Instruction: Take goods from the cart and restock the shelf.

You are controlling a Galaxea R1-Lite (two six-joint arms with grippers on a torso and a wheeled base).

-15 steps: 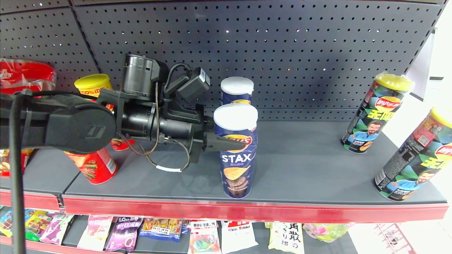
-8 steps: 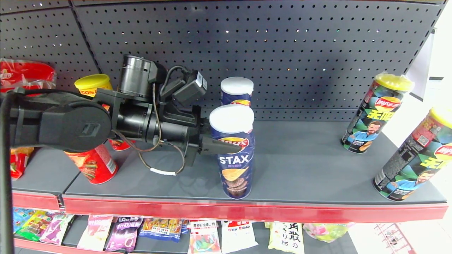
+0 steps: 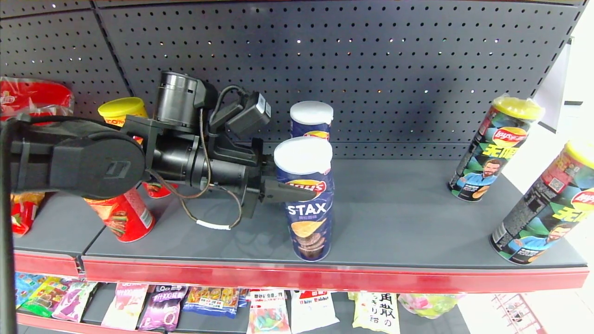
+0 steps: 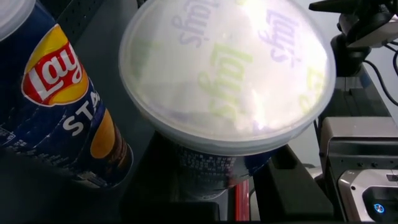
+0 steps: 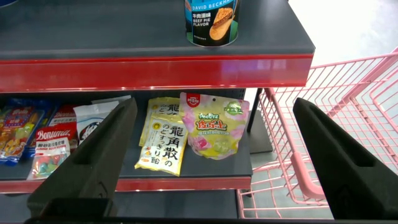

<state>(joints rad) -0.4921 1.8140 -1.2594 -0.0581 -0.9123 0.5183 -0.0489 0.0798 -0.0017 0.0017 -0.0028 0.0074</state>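
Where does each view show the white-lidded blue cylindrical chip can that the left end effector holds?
Head view: blue chip can centre, in the left end effector.
Left wrist view: its white lid across the middle.
Right wrist view: aimed farther right, at the red shelf edge, the shared landmark.

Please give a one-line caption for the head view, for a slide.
Left pincer grips a blue crisp can at the front of the grey shelf.

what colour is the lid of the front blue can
White lid, clearest in the head view.
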